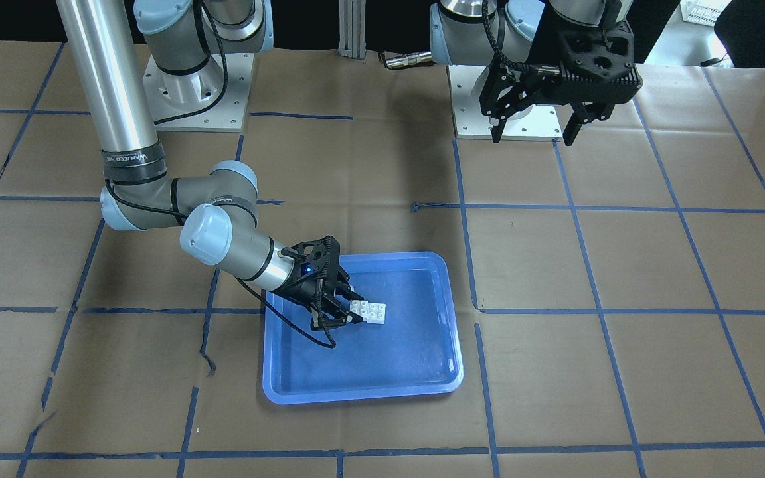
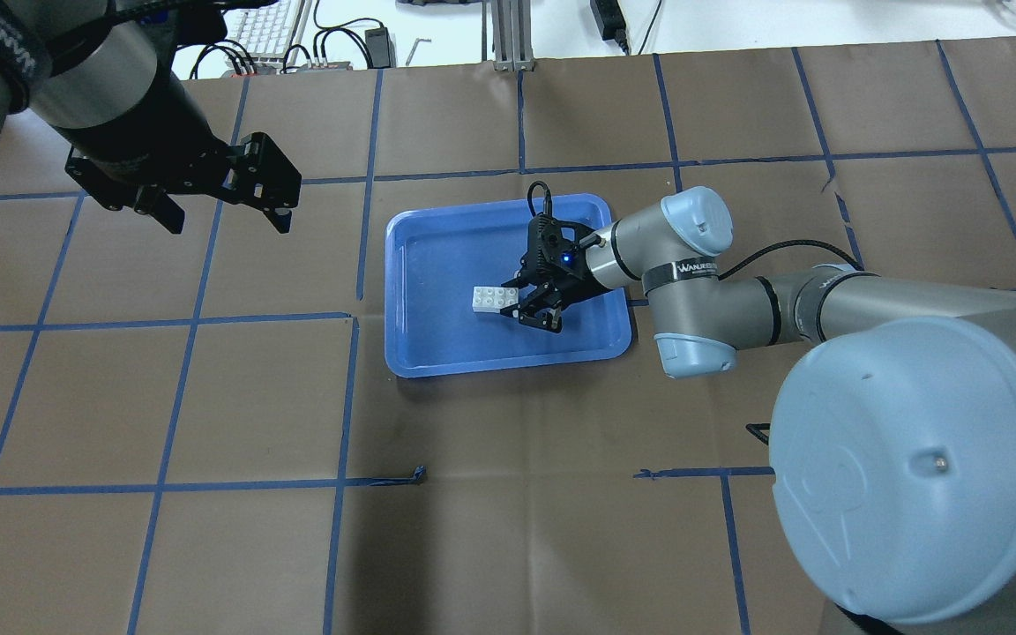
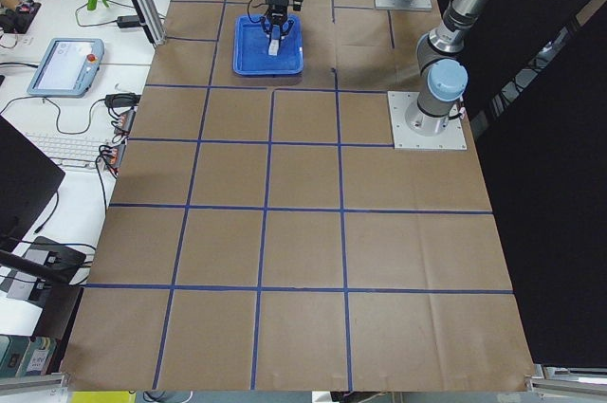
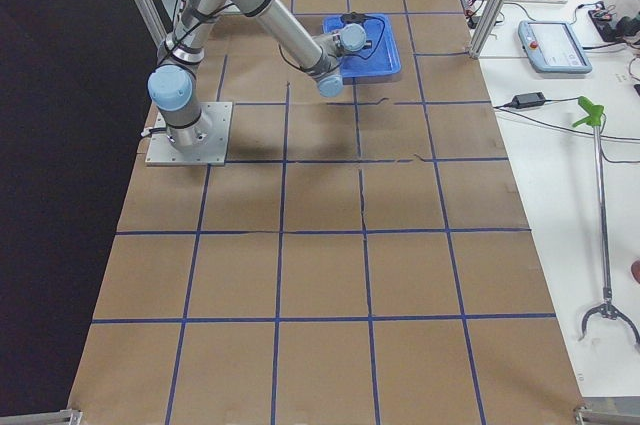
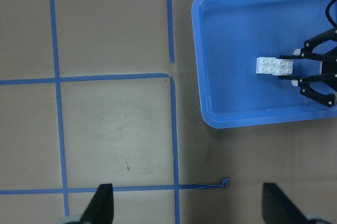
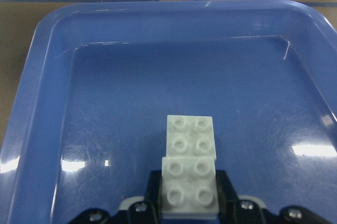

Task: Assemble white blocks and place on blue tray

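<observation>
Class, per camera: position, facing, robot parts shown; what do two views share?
Front: across table, faces robot; both arms.
Overhead: behind robot, looks down; both arms.
Exterior left: left end, along table; both arms.
Exterior right: right end, along table; right arm.
Left wrist: high, downward; open left gripper.
Right wrist: over tray; right gripper holding blocks.
Both wrists show blocks.

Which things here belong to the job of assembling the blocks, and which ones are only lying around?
For the job: white blocks, blue tray, right gripper closed on the blocks, left gripper open.
Only lying about: keyboard, teach pendant, green grabber tool.
</observation>
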### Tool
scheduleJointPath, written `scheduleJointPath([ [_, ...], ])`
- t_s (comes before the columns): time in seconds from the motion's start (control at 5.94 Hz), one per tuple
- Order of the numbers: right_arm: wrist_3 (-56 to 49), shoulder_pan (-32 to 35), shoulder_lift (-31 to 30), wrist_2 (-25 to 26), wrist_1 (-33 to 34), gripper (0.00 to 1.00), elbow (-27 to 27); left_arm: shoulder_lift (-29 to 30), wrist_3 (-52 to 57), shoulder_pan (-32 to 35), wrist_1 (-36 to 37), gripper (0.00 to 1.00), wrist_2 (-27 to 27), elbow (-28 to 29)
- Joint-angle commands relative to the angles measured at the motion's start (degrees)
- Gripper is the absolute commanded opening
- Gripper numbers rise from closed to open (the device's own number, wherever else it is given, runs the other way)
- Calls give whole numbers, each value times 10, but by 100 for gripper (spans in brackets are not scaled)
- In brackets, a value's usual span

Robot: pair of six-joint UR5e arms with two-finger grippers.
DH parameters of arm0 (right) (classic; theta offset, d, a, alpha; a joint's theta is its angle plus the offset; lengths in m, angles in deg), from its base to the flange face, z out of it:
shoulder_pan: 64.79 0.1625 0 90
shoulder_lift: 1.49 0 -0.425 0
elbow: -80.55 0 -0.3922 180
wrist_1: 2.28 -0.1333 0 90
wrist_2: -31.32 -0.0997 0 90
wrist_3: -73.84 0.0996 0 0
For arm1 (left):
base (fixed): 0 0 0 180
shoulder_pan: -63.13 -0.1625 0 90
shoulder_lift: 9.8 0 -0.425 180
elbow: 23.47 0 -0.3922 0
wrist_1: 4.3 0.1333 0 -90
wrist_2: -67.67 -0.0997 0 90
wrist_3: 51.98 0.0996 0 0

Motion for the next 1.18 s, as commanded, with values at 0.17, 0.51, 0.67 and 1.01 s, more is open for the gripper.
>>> scheduleJointPath([
  [0.17,0,0,0,1,0,31,0,0,0,0,0,100,0,0],
  [0.51,2,0,3,1,0,31,-4,0,0,0,0,100,0,-1],
  [0.67,5,0,3,2,0,31,-10,0,0,0,0,100,0,0],
  [1.01,15,0,4,1,0,31,-9,-1,0,0,0,100,-1,-1],
])
